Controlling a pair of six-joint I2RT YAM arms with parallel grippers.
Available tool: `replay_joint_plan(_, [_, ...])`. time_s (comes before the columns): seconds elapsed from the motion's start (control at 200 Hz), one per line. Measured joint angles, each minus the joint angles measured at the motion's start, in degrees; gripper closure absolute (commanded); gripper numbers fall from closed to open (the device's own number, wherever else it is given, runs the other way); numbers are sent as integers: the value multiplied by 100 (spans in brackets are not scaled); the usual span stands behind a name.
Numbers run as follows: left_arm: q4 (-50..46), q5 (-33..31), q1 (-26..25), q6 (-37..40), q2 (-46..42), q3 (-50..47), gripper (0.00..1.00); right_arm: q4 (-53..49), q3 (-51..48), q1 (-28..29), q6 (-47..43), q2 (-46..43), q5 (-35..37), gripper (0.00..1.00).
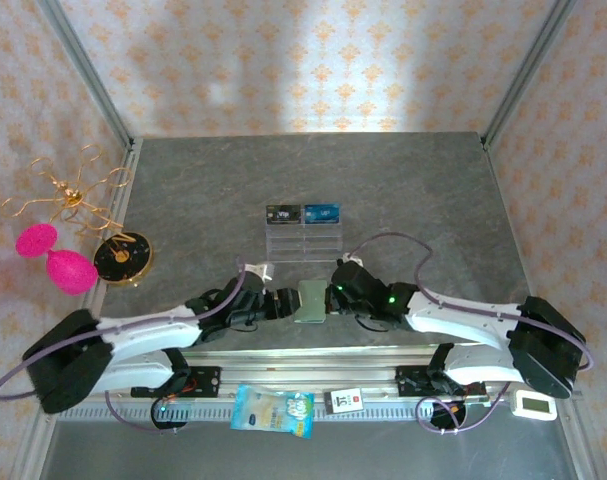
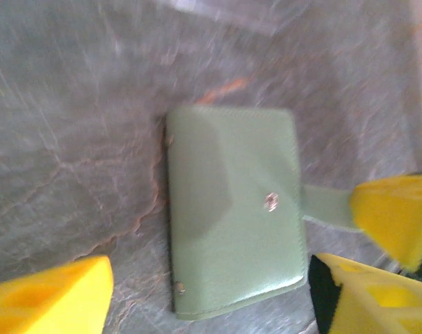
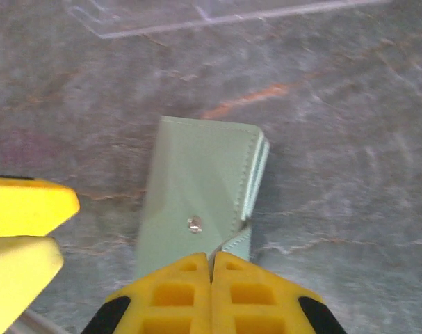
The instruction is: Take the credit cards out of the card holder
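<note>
The sage-green card holder [image 1: 311, 300] lies folded shut on the grey table, near the front edge between my two grippers. Its snap stud [image 2: 270, 202] is bare and its tab [image 2: 325, 207] sticks out sideways. My right gripper [image 3: 212, 268] is shut on that tab, and its yellow fingers [image 2: 395, 216] show in the left wrist view. My left gripper [image 2: 211, 306] stands open just above the card holder [image 2: 231, 209], one finger on each side, touching nothing. The credit cards are hidden inside the card holder [image 3: 197, 202].
A clear acrylic rack [image 1: 303, 235] stands behind the card holder, with a dark card [image 1: 282, 213] and a blue card [image 1: 322, 212] on it. A gold wire ornament [image 1: 73, 195], pink shapes [image 1: 58, 258] and a black-gold disc [image 1: 121, 257] sit at the left edge.
</note>
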Motion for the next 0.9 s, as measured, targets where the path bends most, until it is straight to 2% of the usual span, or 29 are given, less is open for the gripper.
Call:
replay_joint_plan(0.125, [-485,-634,55,168,-1060,50,17,20,743,258,-24,332,0,100])
replay_joint_plan(0.24, [-789,-994,197,238,-1648,55,15,76,1209,483,-66,697,7,100])
replay_joint_plan(0.451, [-1174,-1189,251,343,-1818,55,15,-26,1401,691,-37,896,186,100])
replay_joint_plan(0.596, [-1191,-1185,251,358,-1705,52,17,-114,835,468,186,553,525,100])
replay_joint_plan(0.706, [-1158,-1161,251,385,-1537,4,23,-164,44,155,376,385,778,100])
replay_joint_plan(0.836, [-986,-1025,251,400,-1222,-92,40,-199,-494,59,507,730,870,100])
replay_joint_plan(0.901, [-903,-942,254,380,-1016,-103,47,-140,-444,68,540,844,942,89])
